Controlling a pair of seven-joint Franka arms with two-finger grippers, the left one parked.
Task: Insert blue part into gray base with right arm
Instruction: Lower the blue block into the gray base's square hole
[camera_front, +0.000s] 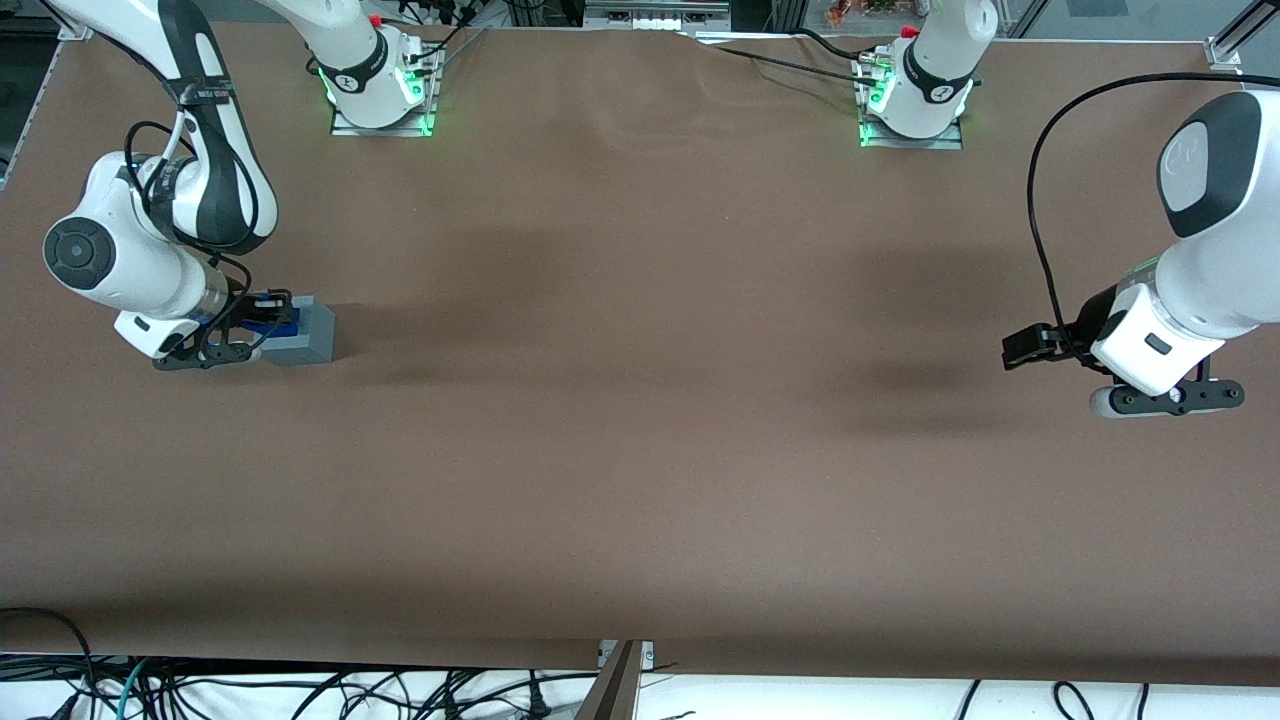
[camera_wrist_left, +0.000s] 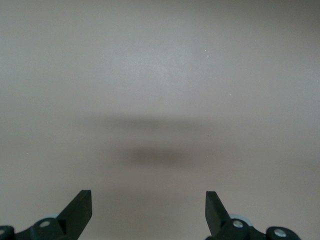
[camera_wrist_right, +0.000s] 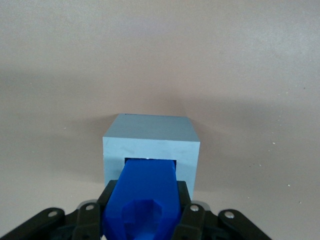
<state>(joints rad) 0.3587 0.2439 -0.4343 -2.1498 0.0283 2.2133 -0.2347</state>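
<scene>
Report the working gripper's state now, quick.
Right arm's gripper: shut on the blue part, at the gray base, with the part's tip in the base's opening.

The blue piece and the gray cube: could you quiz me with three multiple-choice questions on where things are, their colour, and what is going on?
1. Where is the gray cube?
A. toward the working arm's end of the table
B. mid-table
C. toward the parked arm's end

2. What colour is the piece in the gripper?
A. red
B. blue
C. green

3. What state is the blue piece in?
A. lying loose on the table
B. held, its tip in the cube's opening
C. stacked on top of the cube

Answers: 1 A, the cube sits beside the working arm's gripper. 2 B, plainly bright blue. 3 B, fingers flank it and its tip enters the hollow.
</scene>
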